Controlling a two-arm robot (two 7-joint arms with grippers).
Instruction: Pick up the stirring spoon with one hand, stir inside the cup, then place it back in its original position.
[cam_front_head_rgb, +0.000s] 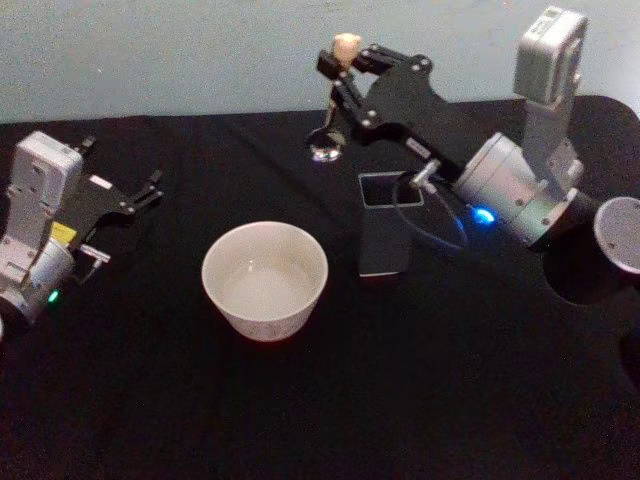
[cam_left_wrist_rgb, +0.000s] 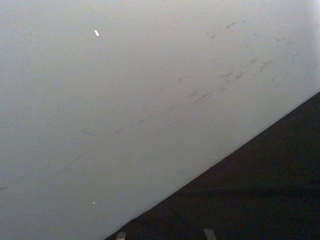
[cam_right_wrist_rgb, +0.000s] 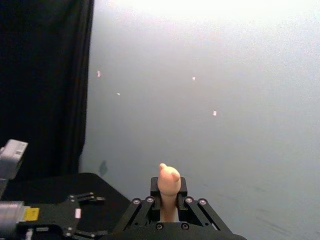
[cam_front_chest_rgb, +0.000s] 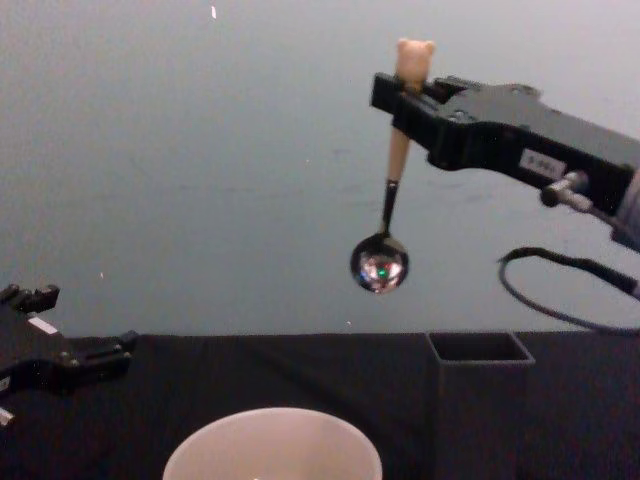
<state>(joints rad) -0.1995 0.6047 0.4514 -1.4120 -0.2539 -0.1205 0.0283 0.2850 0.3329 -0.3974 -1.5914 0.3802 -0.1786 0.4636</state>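
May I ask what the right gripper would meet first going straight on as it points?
Probably the pale back wall: the right gripper, shut on the stirring spoon, aims at it with nothing between, though depth is unclear.

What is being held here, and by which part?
The right gripper holds the spoon by the top of its handle, just under the bear head; the bowl hangs free in the air. The left gripper is open and empty.

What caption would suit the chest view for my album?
Right pincer holds the stirring spoon aloft, higher than the cup and dark holder.
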